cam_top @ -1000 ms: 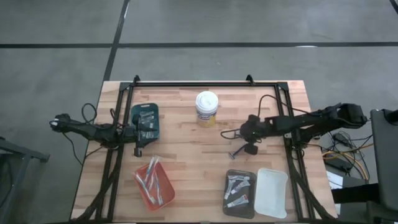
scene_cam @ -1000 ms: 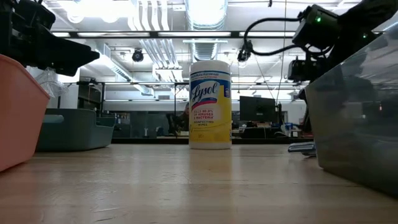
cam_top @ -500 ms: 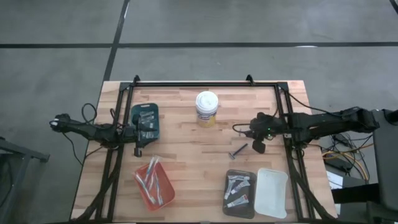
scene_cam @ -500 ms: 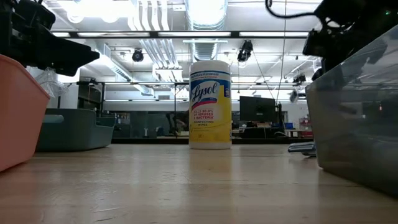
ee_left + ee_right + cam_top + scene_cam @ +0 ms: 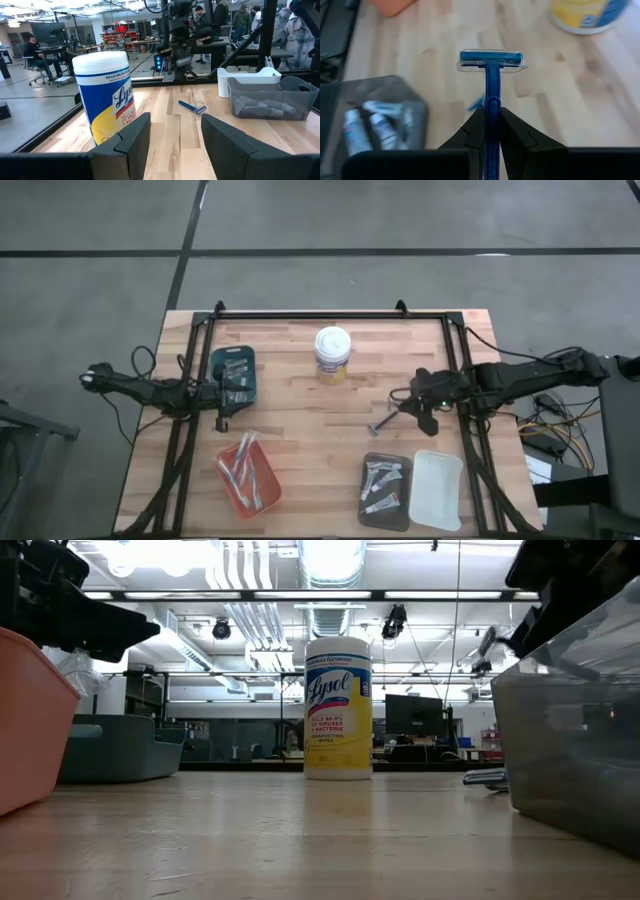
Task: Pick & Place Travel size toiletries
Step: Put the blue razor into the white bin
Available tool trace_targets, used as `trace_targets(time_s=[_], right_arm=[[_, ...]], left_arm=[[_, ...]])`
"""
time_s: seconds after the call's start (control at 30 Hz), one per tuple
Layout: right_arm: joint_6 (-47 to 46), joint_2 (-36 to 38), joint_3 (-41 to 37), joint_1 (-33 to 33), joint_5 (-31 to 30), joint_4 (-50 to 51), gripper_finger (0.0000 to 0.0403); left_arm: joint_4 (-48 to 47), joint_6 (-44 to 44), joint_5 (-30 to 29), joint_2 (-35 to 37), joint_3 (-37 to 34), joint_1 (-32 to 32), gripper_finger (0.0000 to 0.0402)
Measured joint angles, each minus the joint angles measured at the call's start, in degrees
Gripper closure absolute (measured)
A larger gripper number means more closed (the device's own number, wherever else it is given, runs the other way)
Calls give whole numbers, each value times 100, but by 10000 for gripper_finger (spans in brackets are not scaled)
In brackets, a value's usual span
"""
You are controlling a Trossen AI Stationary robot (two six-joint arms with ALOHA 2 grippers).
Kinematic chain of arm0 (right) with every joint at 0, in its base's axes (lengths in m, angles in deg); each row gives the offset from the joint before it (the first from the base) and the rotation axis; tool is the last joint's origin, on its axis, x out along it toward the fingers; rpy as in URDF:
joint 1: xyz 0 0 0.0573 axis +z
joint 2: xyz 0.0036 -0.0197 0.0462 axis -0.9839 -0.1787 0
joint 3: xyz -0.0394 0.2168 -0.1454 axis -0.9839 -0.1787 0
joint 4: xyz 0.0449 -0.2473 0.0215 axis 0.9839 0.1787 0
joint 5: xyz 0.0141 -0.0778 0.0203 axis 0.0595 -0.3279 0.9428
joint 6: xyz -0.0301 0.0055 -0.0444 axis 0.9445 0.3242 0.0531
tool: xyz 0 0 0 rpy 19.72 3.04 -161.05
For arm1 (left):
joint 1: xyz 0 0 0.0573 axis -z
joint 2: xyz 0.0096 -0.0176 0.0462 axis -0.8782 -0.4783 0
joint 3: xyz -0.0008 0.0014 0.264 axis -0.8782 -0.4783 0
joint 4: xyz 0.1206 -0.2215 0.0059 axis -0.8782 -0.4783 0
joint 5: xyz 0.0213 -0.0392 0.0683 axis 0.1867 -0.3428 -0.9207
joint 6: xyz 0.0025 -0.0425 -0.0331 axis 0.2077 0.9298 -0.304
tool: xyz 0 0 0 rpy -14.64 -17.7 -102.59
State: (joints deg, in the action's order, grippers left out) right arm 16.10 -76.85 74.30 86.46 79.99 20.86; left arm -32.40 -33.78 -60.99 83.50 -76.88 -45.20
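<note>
1. The tub of wipes [image 5: 332,355] stands upright toward the back of the table [image 5: 300,430], about midway across; every place below is given from it.
2. The right gripper [image 5: 425,418] hangs above the table, to the right-arm side of the tub and nearer the front edge.
3. Its fingers are pinched tight on the handle of a blue razor [image 5: 492,75], whose capped head sticks out past the fingertips.
4. A loose razor [image 5: 384,425] lies flat on the wood between the tub and the grey bin [image 5: 366,502], just beside the right gripper and clear of its fingers.
5. The grey bin sits at the front of the table, on the right-arm side of the tub, and holds several small tubes [image 5: 383,480].
6. A white tray [image 5: 437,490] lies against the bin's far side from the tub.
7. The left gripper [image 5: 222,421] waits on the tub's left-arm side, at the front end of a teal tray [image 5: 250,380]; its fingers [image 5: 132,140] are partly open with nothing between them.
8. An orange tray [image 5: 232,485] lies in front of the left gripper, well apart from the tub, with slim pale items in it too small to tell apart.
</note>
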Motion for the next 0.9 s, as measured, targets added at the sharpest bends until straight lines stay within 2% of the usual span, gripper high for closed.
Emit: trace_targets(time_s=[0.33, 0.53, 0.9], right_arm=[[-1047, -87, 137, 1491, -1, -1, 369], [-2357, -187, 132, 2630, -185, -37, 369], [-4632, -986, 123, 4864, -900, -374, 369]], left_arm=[[2, -2, 0, 0, 0, 2, 221], [2, -1, 0, 0, 0, 2, 220], [1, 0, -2, 0, 0, 4, 220]])
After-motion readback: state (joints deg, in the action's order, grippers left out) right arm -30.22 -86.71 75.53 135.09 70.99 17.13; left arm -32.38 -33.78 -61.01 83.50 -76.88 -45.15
